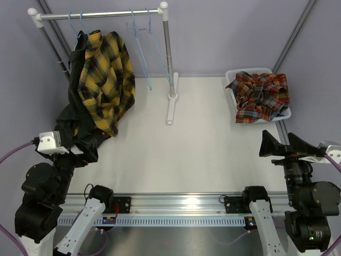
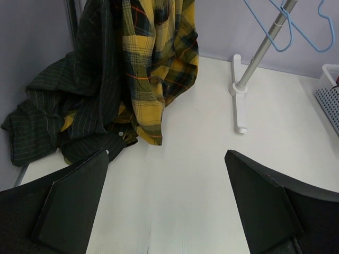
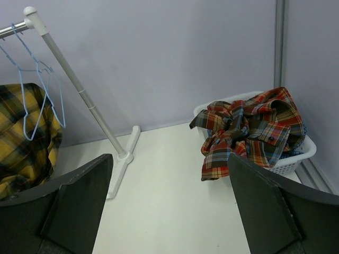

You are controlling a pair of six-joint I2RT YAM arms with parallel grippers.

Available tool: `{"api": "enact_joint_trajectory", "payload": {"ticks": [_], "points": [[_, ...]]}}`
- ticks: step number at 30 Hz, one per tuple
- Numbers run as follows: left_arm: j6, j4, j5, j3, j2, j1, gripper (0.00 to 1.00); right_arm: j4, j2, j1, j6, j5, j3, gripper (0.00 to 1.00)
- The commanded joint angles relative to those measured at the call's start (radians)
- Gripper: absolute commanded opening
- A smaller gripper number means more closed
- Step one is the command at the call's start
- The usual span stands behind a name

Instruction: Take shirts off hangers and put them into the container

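Wrist view, left: left gripper (image 2: 167, 157) wide apart, nearly level, high over the surface (image 2: 190, 121), bare surface showing between the fingers. Yellow-black plaid shirt (image 2: 153, 63) hangs ahead, hem touching the surface. Black shirt (image 2: 63, 111) hangs beside it and bunches down along the left edge. Both shirt tops cut off. Rail post (image 2: 263, 50) and its foot stand right of them; empty hangers (image 2: 279, 48) cut off at the top. Only a corner of the container (image 2: 329, 95) shows at the right.

Wrist view, right: right gripper (image 3: 169, 159) wide apart, level, pointing at the far edge. Container sits in the far right corner, red-orange-navy plaid shirt (image 3: 249, 127) heaped in it, part draped over the rim down to the surface. Blue cloth peeks out under it, too little to identify. Yellow-black plaid shirt cut off at the left.

Top view: left arm (image 1: 42, 186) folded at the near left corner, its gripper dark against the black shirt; contact cannot be told. Right arm (image 1: 306, 197) folded at the near right corner, gripper well apart from the container. Only here the whole rail (image 1: 101, 14) shows: both hanging shirts at its left end, empty hangers toward its right.
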Motion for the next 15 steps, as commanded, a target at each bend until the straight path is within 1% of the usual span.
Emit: {"api": "enact_joint_trajectory", "payload": {"ticks": [1, 6, 15], "points": [[-0.011, -0.047, 0.009, 0.035, -0.023, -0.005, 0.99, -0.038, -0.006, 0.016, -0.013, -0.017, -0.017, 1.00], [0.005, -0.084, 0.016, 0.068, -0.012, -0.005, 0.99, -0.064, -0.029, 0.036, -0.016, -0.013, -0.015, 0.99], [-0.011, -0.093, 0.047, 0.070, 0.016, -0.005, 0.99, -0.098, -0.043, 0.046, -0.048, 0.010, 0.008, 0.99]]}}
